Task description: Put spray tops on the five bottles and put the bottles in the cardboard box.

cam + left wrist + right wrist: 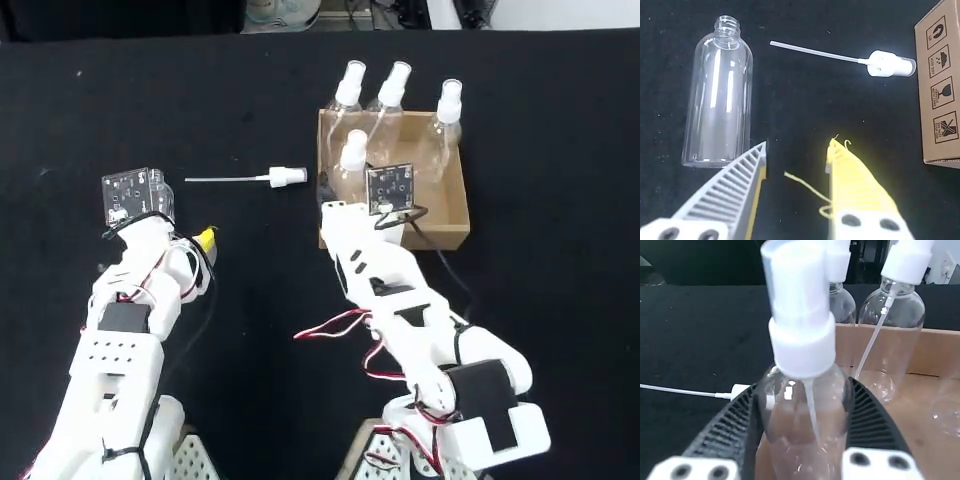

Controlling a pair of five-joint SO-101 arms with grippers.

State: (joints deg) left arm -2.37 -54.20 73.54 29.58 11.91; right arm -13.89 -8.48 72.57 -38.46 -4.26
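Three clear bottles with white spray tops (396, 100) stand along the far side of the cardboard box (450, 215). A fourth capped bottle (802, 405) is upright in the box's near left part (352, 160), and my right gripper (802, 425) is part open around its body. An uncapped clear bottle (717, 100) lies on the black table just beyond my left gripper (797, 160), which is open and holds nothing. The loose spray top (285, 177) with its long tube lies left of the box (940, 85) and also appears in the left wrist view (887, 63).
The black table (520, 330) stretches around both arms. My right arm (385, 265) leans over the box's near wall. Red and black cables (335, 325) hang beside it. Clutter sits past the table's far edge (290, 12).
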